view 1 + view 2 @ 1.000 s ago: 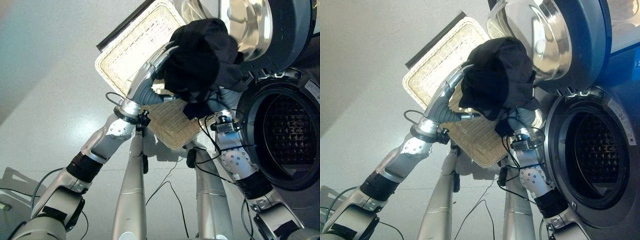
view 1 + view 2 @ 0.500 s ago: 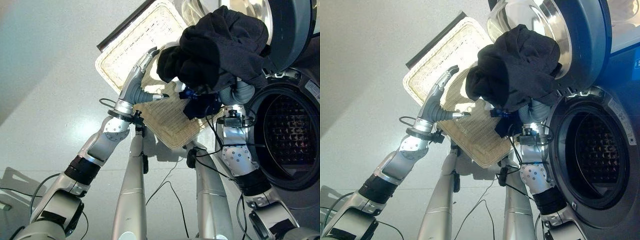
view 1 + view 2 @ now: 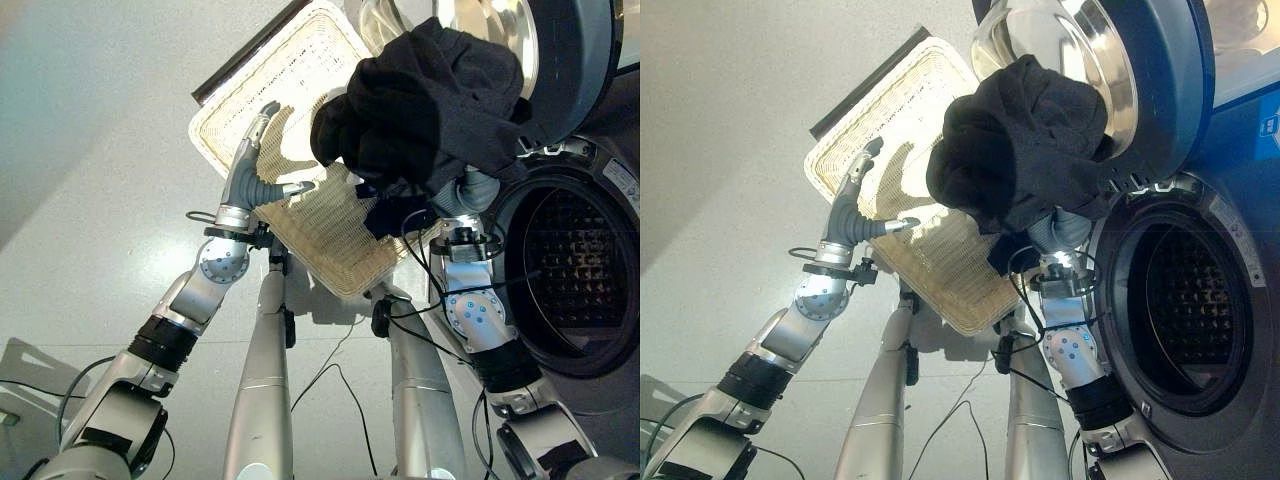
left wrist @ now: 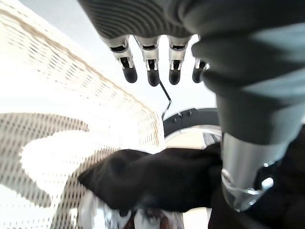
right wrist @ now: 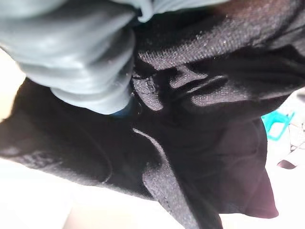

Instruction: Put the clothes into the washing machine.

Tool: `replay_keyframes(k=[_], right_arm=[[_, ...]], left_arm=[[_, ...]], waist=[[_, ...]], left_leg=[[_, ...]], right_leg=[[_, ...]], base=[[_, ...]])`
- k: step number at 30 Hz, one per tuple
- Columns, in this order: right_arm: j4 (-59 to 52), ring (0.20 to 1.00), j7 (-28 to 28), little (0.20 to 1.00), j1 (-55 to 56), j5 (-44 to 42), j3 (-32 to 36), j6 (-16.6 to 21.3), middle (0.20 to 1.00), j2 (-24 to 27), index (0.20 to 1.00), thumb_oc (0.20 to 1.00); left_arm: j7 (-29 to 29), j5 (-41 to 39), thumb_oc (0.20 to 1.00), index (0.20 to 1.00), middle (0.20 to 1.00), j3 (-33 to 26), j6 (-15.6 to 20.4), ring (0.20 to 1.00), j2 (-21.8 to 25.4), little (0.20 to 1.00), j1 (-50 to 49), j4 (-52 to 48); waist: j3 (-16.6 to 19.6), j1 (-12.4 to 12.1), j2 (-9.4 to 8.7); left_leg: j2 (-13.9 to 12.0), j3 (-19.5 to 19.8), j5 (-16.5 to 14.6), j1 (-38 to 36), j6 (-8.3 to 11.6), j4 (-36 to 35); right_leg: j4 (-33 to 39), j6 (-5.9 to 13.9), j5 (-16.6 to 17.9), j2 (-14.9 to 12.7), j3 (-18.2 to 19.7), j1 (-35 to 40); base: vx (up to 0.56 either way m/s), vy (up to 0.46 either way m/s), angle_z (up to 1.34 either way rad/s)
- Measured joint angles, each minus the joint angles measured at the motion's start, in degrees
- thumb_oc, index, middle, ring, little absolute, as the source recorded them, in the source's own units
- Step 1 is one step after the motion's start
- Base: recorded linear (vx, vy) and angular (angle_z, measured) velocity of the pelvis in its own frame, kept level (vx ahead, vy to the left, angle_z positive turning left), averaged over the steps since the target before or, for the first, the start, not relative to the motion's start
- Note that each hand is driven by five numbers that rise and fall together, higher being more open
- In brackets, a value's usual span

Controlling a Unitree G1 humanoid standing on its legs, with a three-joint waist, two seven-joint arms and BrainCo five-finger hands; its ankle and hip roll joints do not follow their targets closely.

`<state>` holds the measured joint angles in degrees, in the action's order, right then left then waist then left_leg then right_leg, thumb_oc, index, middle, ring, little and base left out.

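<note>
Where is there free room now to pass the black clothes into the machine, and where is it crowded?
The round drum opening is free, bordered by its grey rim. Crowded: the black clothes bunched over the right hand before the open door. The open left hand hovers over the empty wicker basket.

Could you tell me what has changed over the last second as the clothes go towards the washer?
The left hand let go of the black clothes and drew back over the basket, fingers now straight. The right hand, mostly hidden under the bundle, raised the clothes and carried them towards the washer. The basket and the open door stayed put.
</note>
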<state>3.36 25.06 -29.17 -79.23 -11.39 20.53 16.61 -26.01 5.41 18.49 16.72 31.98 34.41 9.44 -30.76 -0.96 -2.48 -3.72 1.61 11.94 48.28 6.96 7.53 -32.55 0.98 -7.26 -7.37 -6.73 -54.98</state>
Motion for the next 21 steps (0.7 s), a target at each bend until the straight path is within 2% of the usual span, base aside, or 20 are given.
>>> replay_keyframes(k=[5, 9, 13, 21], right_arm=[[11.9, 0.200, -0.6, 0.200, 2.9, -4.6, 4.2, -0.7, 0.200, 1.2, 0.200, 0.200], [20.6, 0.200, -1.2, 0.200, 4.7, -9.4, 5.0, -1.2, 0.200, 3.6, 0.200, 0.200], [26.2, 0.200, -2.0, 0.200, 4.5, -14.7, 5.5, -1.2, 0.200, 3.5, 0.200, 0.200], [40.3, 0.200, -6.0, 0.200, 1.9, -21.7, 9.2, -0.8, 0.200, 4.0, 0.200, 0.200]], left_arm=[[-3.2, -0.2, 1.000, 1.000, 1.000, 0.0, 1.6, 1.000, 0.1, 1.000, -0.4, 4.3], [-6.2, -0.7, 1.000, 1.000, 1.000, 0.6, 2.8, 1.000, 0.1, 1.000, 0.0, 7.0], [-8.5, -0.8, 1.000, 1.000, 1.000, 0.8, 3.5, 1.000, 0.2, 1.000, 0.7, 8.7], [-11.9, -2.4, 1.000, 1.000, 1.000, 5.3, 3.7, 1.000, 0.7, 1.000, 5.2, 12.9]], waist=[[0.0, 0.2, -0.01], [0.0, 0.5, -0.02], [0.0, 1.7, -0.03], [0.0, 1.8, -0.04]], left_leg=[[-0.2, -0.5, 0.1, -0.7, -0.08, -0.8], [-0.2, -1.5, 0.2, -0.7, -0.23, -1.2], [-0.4, -1.6, 0.2, -0.7, -0.28, -1.4], [-0.6, -1.7, 0.3, -0.7, -0.43, -1.5]], right_leg=[[1.5, 0.45, 0.5, 0.3, 0.1, 0.8], [3.0, 0.65, 1.6, 0.5, 1.0, 0.8], [3.7, 0.85, 2.0, 0.7, 1.1, 1.0], [3.9, 0.95, 2.2, 1.1, 1.3, 0.8]], base=[[-0.02, 0.035, -0.05], [-0.01, 0.031, -0.11], [-0.01, 0.006, -0.04], [-0.01, 0.002, -0.01]])
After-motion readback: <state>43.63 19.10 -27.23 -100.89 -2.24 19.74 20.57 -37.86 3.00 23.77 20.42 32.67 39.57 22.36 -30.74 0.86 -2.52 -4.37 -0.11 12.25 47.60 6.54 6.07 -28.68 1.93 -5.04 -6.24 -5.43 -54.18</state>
